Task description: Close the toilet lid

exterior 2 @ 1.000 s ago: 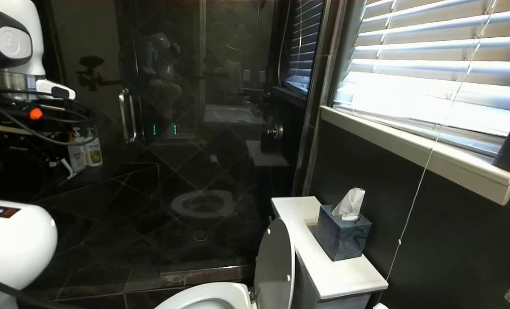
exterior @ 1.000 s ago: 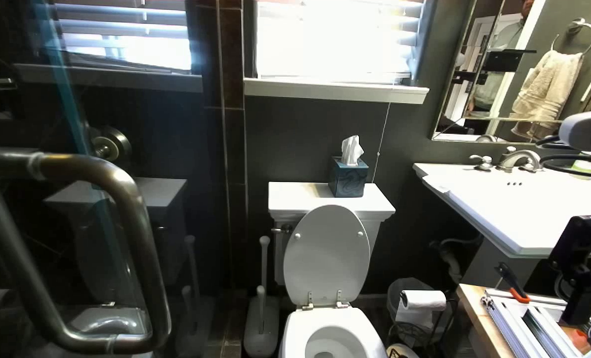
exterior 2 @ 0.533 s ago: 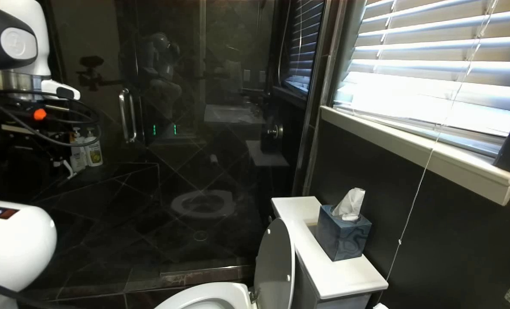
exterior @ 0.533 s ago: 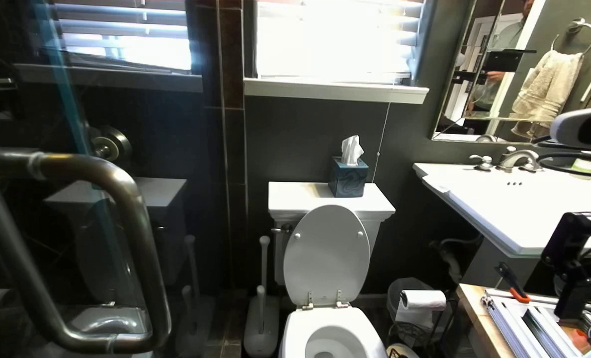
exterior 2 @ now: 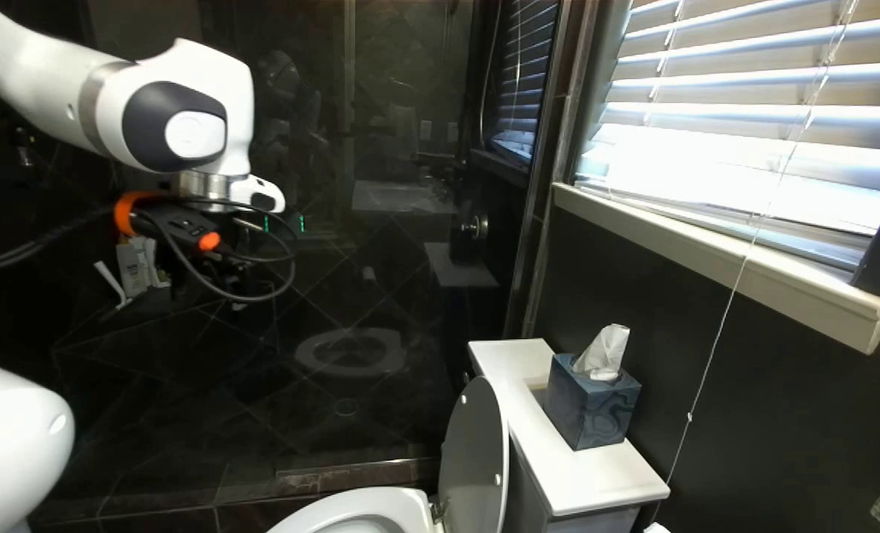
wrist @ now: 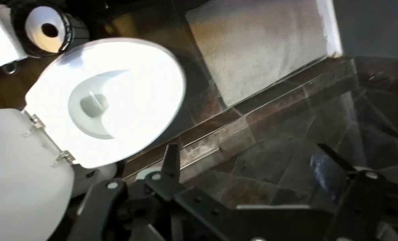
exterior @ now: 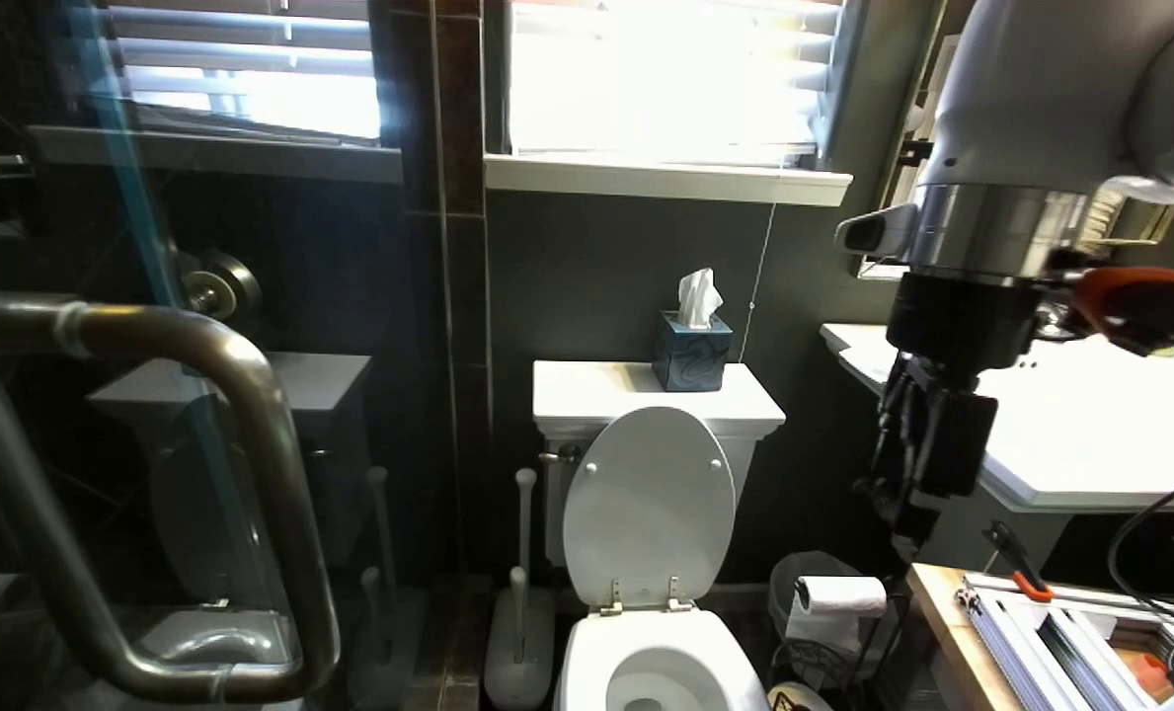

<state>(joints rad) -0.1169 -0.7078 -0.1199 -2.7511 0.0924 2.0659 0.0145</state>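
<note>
Okay, going left to right from where I'm standing, facing the white rectangular toilet tank (exterior: 591, 397): the smooth white oval plastic toilet lid (exterior: 650, 509) comes first, up on its small metal hinges (wrist: 66, 156), long axis near vertical, leaning back toward the tank. To its right, well apart and out in front of it, hangs the black two-fingered gripper (wrist: 247, 146), fingers spread wide, holding nothing. My guess is it must come across and get behind the lid's top edge to tip it down.

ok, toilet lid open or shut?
Open: in both exterior views the toilet lid stands raised on its hinges, and the wrist view shows the bowl uncovered.
</note>
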